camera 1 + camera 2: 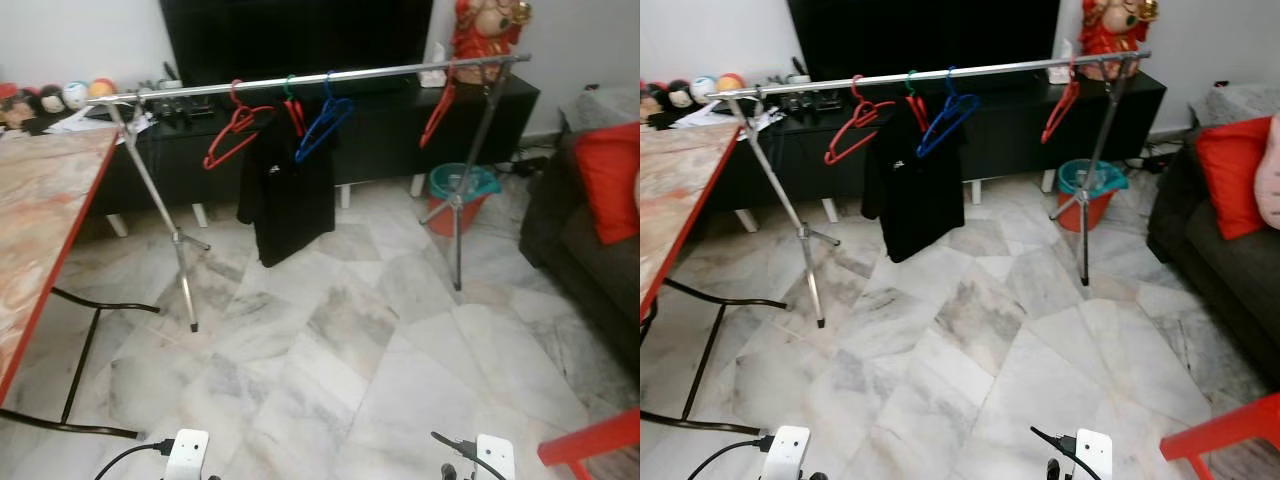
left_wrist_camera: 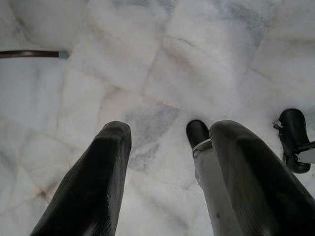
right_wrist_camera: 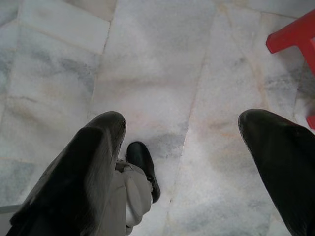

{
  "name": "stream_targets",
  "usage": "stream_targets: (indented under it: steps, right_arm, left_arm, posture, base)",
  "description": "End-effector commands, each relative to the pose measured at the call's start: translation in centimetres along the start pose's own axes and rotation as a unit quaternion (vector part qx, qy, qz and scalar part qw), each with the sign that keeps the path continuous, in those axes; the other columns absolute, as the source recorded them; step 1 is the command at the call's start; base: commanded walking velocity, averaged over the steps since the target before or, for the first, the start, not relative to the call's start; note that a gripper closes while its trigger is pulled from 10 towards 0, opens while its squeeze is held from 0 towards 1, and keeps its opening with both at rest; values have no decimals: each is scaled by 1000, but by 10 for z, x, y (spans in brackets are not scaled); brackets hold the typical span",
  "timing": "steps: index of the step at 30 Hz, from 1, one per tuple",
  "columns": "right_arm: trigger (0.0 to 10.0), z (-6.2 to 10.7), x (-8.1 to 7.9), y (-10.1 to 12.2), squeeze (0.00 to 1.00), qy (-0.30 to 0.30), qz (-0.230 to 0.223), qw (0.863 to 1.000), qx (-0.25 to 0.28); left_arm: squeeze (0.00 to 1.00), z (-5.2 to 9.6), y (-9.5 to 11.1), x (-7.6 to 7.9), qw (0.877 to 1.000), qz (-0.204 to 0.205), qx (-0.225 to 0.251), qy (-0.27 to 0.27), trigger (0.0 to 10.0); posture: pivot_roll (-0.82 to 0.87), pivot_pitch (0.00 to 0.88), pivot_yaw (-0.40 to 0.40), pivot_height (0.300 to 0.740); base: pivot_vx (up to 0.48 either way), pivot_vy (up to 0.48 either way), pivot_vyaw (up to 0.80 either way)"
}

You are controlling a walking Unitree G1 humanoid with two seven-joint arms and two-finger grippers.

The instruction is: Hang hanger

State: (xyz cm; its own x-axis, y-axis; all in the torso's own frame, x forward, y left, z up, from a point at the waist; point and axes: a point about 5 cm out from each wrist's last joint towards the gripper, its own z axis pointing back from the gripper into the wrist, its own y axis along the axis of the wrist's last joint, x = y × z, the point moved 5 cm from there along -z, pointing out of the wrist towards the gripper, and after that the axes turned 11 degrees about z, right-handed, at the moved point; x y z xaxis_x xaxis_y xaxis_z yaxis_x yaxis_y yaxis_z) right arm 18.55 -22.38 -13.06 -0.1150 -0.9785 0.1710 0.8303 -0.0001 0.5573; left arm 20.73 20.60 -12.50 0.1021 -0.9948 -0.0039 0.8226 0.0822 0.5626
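While both arms hang low over the marble floor [image 1: 400, 370], the left gripper [image 2: 167, 172] points down at the pale tiles with its two black fingers spread apart and nothing between them. The right gripper [image 3: 182, 167] hangs likewise, fingers wide apart and empty, near a red stool leg [image 3: 295, 37]. Beyond the grippers, a silver clothes rail [image 1: 320, 80] on tripod legs spans the room in front of a black TV cabinet [image 1: 380, 140]. On the rail hang a red hanger [image 1: 232, 130], a black garment [image 1: 285, 195], a blue hanger [image 1: 322, 128] and, near the rail's right end, a second red hanger [image 1: 438, 110]. Left of the rail stands a red-edged table [image 1: 40, 230]; behind its right tripod sits a teal bucket [image 1: 462, 185]; right of the rail is a dark sofa [image 1: 580, 250] with a red cushion [image 1: 610, 180].
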Motion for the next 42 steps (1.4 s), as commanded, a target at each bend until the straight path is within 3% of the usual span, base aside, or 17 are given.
stream_targets:
  steps: [1, 42]
  right_arm:
    - [10000, 0, -1, 2, 0, 3, 0, 1000, 3]
    - [10000, -3, -2, 12, 0, 4, 1, 1000, 4]
  left_arm:
    - [0, 0, 0, -3, 1000, -11, -3, 4, 10000]
    - [0, -1, 5, -4, 1000, -13, 2, 10, 10000]
  posture:
    - [-175, 0, 49, 740]
    - [-174, 0, 52, 740]
  base:
    - [0, -480, -669]
    - [0, -43, -661]
